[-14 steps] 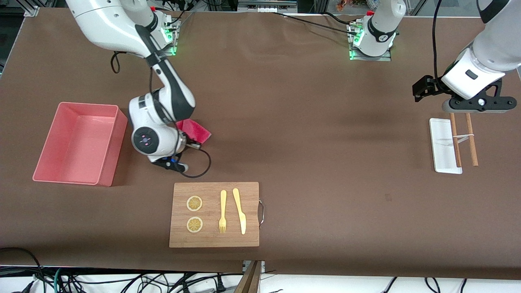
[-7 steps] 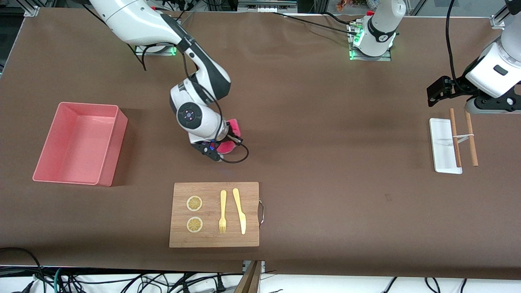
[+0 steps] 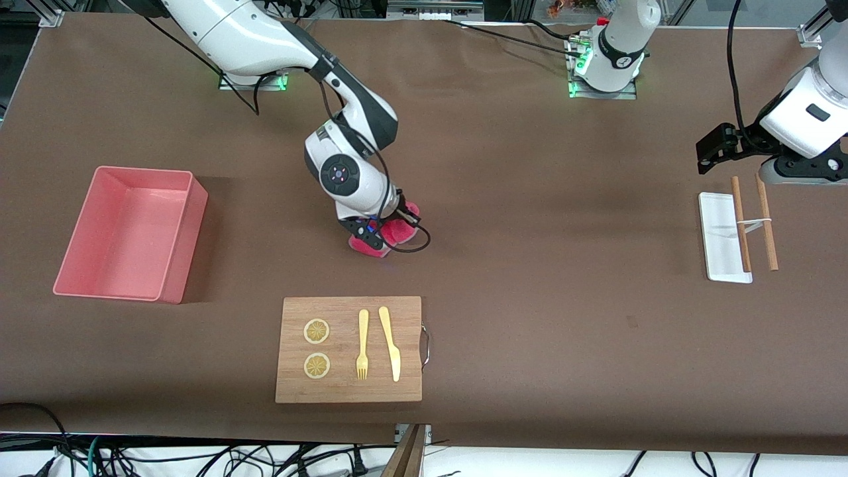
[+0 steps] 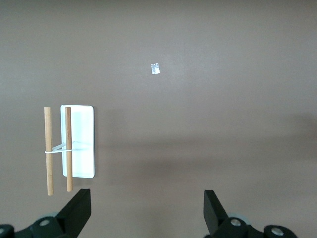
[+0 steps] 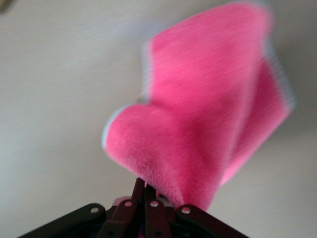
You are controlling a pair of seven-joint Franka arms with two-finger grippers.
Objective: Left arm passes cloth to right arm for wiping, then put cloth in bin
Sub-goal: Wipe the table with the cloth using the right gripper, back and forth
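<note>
My right gripper (image 3: 384,233) is shut on the magenta cloth (image 3: 389,236) and holds it above the brown table, farther from the front camera than the cutting board. In the right wrist view the cloth (image 5: 208,119) trails from the shut fingers (image 5: 146,191). The salmon-pink bin (image 3: 129,232) stands empty toward the right arm's end of the table. My left gripper (image 3: 712,147) is open and empty, held in the air over the table beside the white tray at the left arm's end. In the left wrist view its two fingertips (image 4: 79,210) stand wide apart.
A wooden cutting board (image 3: 349,349) with two lemon slices, a fork and a knife lies near the front edge. A small white tray (image 3: 722,235) with two wooden sticks (image 3: 767,225) lies at the left arm's end; both also show in the left wrist view (image 4: 81,141).
My right gripper has moved the cloth across the table from beside the bin toward the table's middle. The left arm has pulled up and back a little toward its end of the table.
</note>
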